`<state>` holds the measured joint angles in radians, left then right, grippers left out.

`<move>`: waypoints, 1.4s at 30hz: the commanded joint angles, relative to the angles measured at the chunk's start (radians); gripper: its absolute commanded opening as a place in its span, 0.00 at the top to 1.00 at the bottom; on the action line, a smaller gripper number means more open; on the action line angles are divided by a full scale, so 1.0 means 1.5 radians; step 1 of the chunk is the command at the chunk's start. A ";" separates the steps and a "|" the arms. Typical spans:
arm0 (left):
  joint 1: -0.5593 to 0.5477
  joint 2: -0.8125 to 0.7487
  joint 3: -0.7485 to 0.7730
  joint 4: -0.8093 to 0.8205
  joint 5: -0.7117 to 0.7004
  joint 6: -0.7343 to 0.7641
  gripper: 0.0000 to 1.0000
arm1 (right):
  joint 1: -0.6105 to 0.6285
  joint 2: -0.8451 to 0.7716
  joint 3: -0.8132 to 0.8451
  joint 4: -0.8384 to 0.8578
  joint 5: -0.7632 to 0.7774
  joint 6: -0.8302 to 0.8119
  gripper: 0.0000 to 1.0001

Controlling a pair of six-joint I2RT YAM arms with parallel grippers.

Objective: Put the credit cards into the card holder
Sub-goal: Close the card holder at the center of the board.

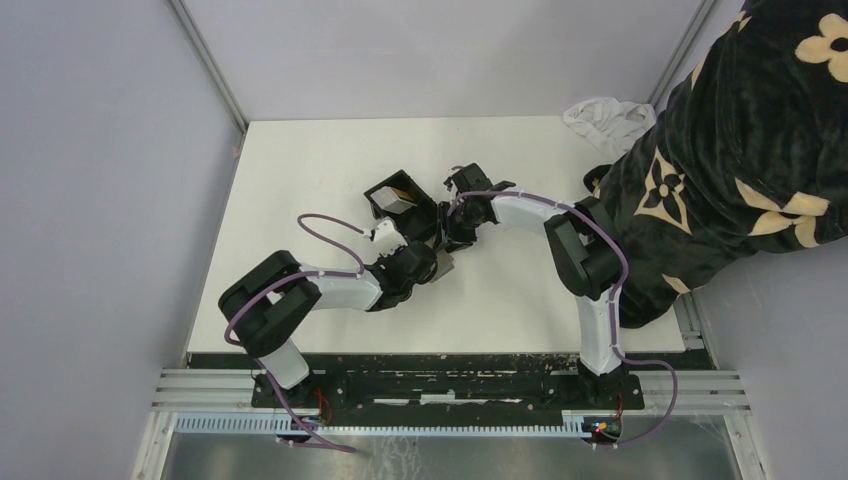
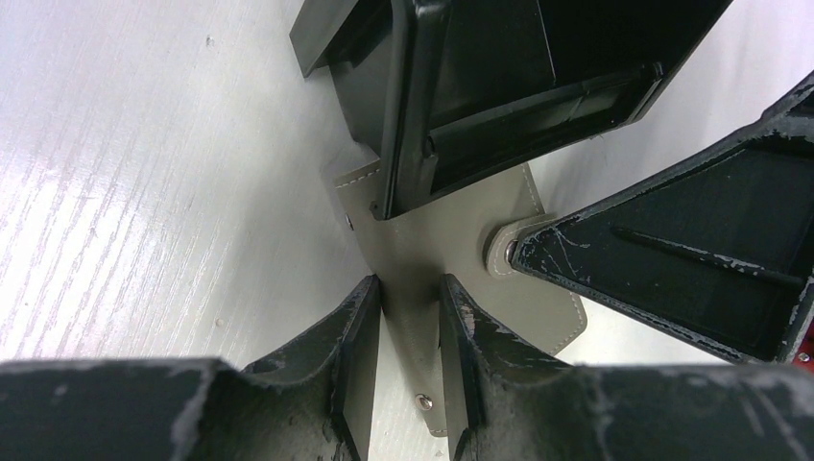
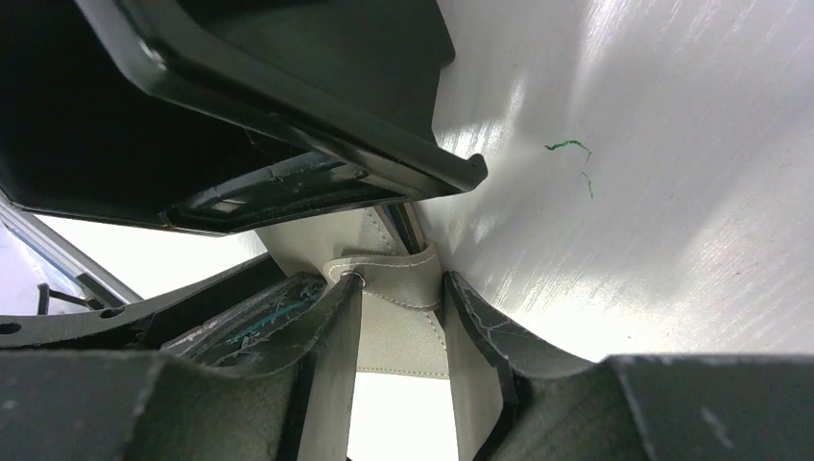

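Black plastic forms the one box (image 1: pixel 372 196) seen from above. It is open-topped and stands on the white worktop (image 1: pixel 300 180), just beyond the tips of the two arms. Two cards show inside it: one tan-gold card (image 1: pixel 402 185) and one whitish card (image 1: pixel 393 207). Beside the box, the left fingers (image 1: pixel 436 262) and the right fingers (image 1: pixel 456 237) meet at one grey leather pouch (image 1: pixel 445 265).

From the left wrist, the leather pouch (image 2: pixel 432 240) looks grey-beige, stitched round its edge and set with metal studs. The left fingers (image 2: pixel 357 322) are partly closed and clamp its narrow end from both sides. One of the right fingers (image 2: pixel 672 250) presses its tip against the pouch's studded tab.

From the right wrist, the right fingers (image 3: pixel 331 322) are partly closed on that stitched tab of the leather pouch (image 3: pixel 398 288), and one of them touches the stud. I cannot tell apart the black parts overhead.
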<state>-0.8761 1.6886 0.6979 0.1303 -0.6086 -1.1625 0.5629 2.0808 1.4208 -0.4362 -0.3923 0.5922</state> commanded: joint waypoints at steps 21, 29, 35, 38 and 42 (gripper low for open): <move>0.001 0.102 -0.074 -0.075 0.124 0.030 0.66 | 0.096 0.091 0.083 -0.102 0.083 -0.040 0.60; 0.002 0.040 -0.042 -0.122 0.082 0.048 0.60 | 0.088 -0.010 0.057 -0.070 0.121 -0.069 0.39; 0.002 0.004 0.076 -0.174 0.030 0.123 0.51 | 0.071 -0.098 0.040 -0.045 0.183 -0.088 0.00; 0.002 -0.018 0.141 -0.211 0.002 0.157 0.48 | 0.067 -0.129 0.048 -0.055 0.212 -0.102 0.00; 0.002 -0.087 0.202 -0.256 -0.032 0.186 0.42 | 0.067 -0.184 0.048 -0.066 0.249 -0.122 0.00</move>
<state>-0.8703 1.6691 0.8951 -0.1616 -0.6029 -0.9947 0.6544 1.9251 1.4738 -0.5545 -0.0742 0.4427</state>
